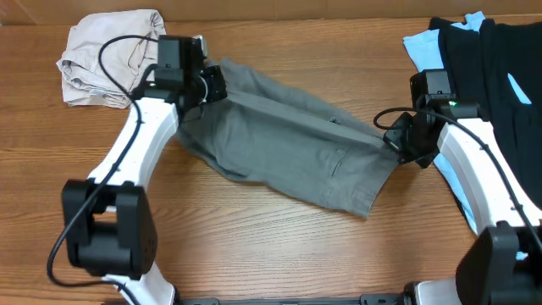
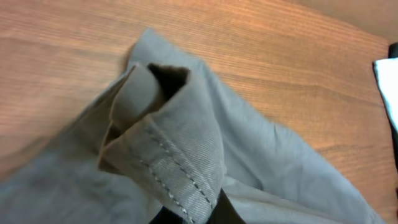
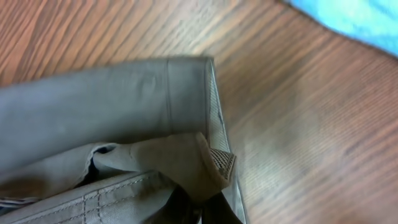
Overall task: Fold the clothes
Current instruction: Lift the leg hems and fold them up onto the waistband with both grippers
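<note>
The grey shorts (image 1: 288, 140) lie stretched across the middle of the wooden table, welt pocket up. My left gripper (image 1: 206, 85) is shut on their far left corner; the left wrist view shows a stitched hem (image 2: 180, 168) bunched between the fingers (image 2: 199, 214). My right gripper (image 1: 396, 138) is shut on the right end; the right wrist view shows the folded waistband (image 3: 186, 155) pinched in the jaws (image 3: 202, 211). A beige garment (image 1: 106, 55) lies crumpled at the back left. Black clothes (image 1: 491, 68) and a light-blue garment (image 1: 423, 47) lie at the right.
The wooden table (image 1: 254, 237) shows bare wood in front of the shorts. Both arm bases stand at the front edge, left (image 1: 110, 233) and right (image 1: 500, 263). Cables loop over the beige garment and over the black clothes.
</note>
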Motion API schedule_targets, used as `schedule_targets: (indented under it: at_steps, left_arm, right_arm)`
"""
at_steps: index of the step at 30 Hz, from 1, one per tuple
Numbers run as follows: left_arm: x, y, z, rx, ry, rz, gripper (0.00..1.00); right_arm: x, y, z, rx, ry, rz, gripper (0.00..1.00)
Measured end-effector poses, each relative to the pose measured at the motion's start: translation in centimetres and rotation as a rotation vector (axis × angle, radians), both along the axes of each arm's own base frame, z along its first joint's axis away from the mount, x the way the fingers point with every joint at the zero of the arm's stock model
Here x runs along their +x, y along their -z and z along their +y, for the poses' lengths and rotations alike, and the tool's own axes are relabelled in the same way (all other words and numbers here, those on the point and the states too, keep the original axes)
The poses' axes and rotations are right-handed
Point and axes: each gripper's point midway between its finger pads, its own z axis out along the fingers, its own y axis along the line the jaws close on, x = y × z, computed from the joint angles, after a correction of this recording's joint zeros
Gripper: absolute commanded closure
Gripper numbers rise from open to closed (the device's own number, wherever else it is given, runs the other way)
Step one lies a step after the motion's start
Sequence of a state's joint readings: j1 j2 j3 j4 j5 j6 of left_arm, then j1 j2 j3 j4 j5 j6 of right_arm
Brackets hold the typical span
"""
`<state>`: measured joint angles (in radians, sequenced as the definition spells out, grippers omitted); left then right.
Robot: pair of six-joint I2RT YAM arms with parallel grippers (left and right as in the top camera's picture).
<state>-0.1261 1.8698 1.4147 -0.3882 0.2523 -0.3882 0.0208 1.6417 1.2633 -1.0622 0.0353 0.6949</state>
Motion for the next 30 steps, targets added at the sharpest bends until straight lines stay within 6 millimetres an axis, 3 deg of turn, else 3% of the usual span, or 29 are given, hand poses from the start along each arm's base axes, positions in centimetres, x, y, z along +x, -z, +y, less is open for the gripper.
schedule_targets:
  at_steps: [3, 5, 6, 7, 8, 9, 10, 16, 20, 23, 25, 28, 30]
  left_arm:
    - [1.4, 1.1, -0.7, 0.004, 0.004, -0.033, 0.89]
    - [2.0, 2.0, -1.1, 0.012, 0.006, -0.044, 0.78]
    - [2.3, 2.4, -1.3, 0.017, 0.005, -0.047, 0.66]
    - [2.5, 2.9, -1.4, 0.024, 0.004, -0.048, 0.48]
    - [2.6, 3.3, -1.4, 0.031, 0.002, -0.048, 0.22]
    - [2.7, 3.6, -1.4, 0.036, -0.002, -0.046, 0.0]
    - [2.8, 3.9, -1.3, 0.04, -0.006, -0.045, 0.0]
    - [3.1, 4.0, -0.9, 0.052, -0.02, -0.049, 0.0]
    - [3.0, 3.3, -1.1, 0.036, 0.019, -0.039, 0.0]
    - [2.6, 1.9, -1.4, 0.032, 0.08, -0.026, 0.0]
    - [2.3, 0.1, -1.4, 0.043, 0.116, -0.031, 0.0]
    - [1.6, -3.6, -1.7, 0.072, 0.181, -0.062, 0.0]
    - [1.3, -6.0, -2.3, 0.098, 0.232, -0.112, 0.0]
  right_arm:
    - [1.1, 0.8, -0.4, -0.017, -0.001, -0.016, 0.96]
    - [1.9, 1.6, -0.6, -0.026, -0.001, -0.02, 0.91]
    - [2.1, 2.1, -0.7, -0.029, -0.001, -0.014, 0.77]
    - [2.2, 2.7, -0.8, -0.034, 0.0, -0.003, 0.59]
    - [2.2, 3.4, -0.9, -0.04, 0.002, 0.013, 0.29]
    - [2.1, 4.0, -1.2, -0.046, 0.003, 0.032, 0.13]
    - [1.9, 4.6, -1.4, -0.051, 0.006, 0.05, 0.02]
    - [1.2, 5.3, -1.8, -0.06, -0.019, 0.096, 0.0]
    - [0.5, 3.6, -1.6, -0.057, -0.058, 0.134, 0.0]
    - [1.9, -0.1, -1.4, -0.052, -0.099, 0.055, 0.0]
    - [3.0, -3.8, -0.9, -0.035, -0.149, -0.041, 0.0]
    - [4.0, -8.7, 0.1, -0.014, -0.221, -0.193, 0.07]
    - [3.9, -10.4, 0.8, -0.004, -0.254, -0.239, 0.11]
